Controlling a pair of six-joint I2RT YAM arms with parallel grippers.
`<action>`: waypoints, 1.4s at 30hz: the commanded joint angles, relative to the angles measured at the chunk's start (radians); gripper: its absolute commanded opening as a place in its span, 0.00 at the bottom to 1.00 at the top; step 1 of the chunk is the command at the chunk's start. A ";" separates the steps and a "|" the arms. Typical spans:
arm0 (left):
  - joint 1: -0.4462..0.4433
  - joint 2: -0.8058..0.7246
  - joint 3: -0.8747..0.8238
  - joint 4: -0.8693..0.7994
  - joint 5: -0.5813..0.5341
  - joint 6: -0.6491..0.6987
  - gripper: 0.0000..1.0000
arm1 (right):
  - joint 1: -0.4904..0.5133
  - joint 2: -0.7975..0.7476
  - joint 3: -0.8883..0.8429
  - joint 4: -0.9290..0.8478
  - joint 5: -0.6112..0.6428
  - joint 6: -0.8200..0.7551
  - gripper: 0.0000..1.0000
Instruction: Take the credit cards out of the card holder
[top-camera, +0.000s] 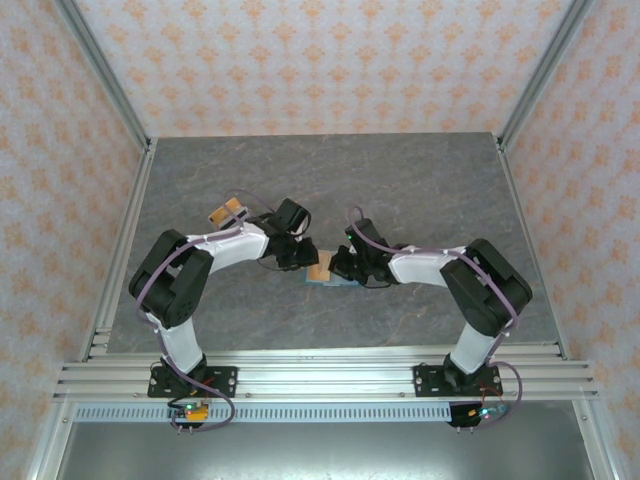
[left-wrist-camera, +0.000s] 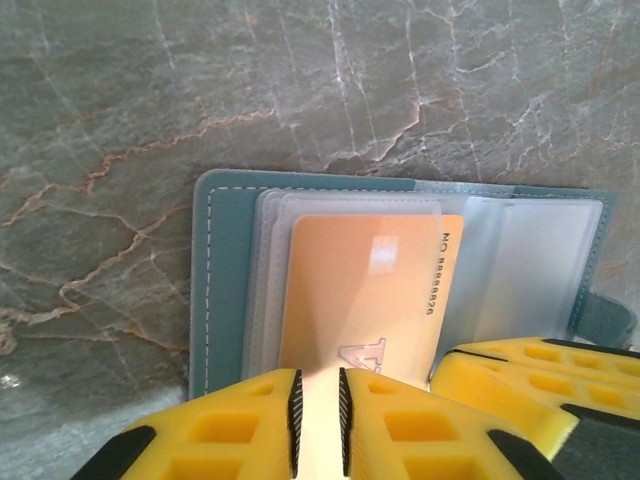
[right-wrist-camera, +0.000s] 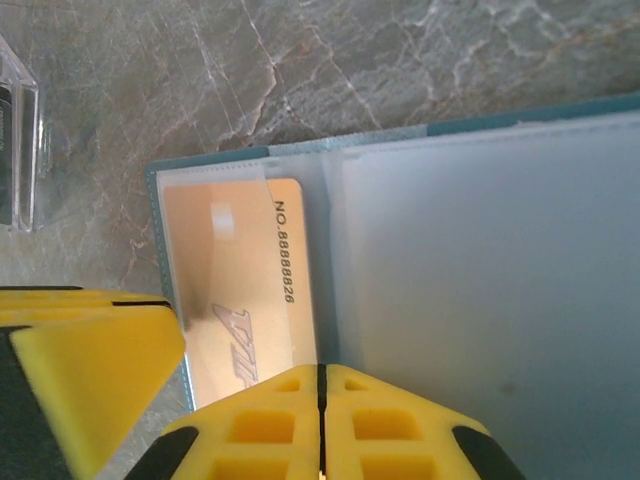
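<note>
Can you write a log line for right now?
card holder: open | orange card: not out yet | left tool: narrow gap, over card | right tool: shut, beside card

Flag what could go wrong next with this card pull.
1. The orange card sits under its clear pocket, and the left gripper has its jaws barely parted at the card's near edge: the grip may slip.
2. The right gripper is shut by the card holder's fold; unless it pins it, a pull could drag the holder along.
3. A right finger sits right beside the left ones; they could collide.
</note>
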 joint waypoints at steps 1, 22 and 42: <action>-0.002 -0.023 0.029 -0.064 -0.013 0.028 0.21 | -0.006 -0.035 -0.019 0.014 0.023 -0.014 0.07; 0.004 0.055 0.012 -0.061 0.011 0.033 0.10 | -0.007 0.011 -0.026 0.054 -0.033 0.006 0.24; 0.006 0.075 -0.006 -0.082 -0.016 0.029 0.06 | -0.019 -0.039 -0.099 0.219 -0.083 0.026 0.06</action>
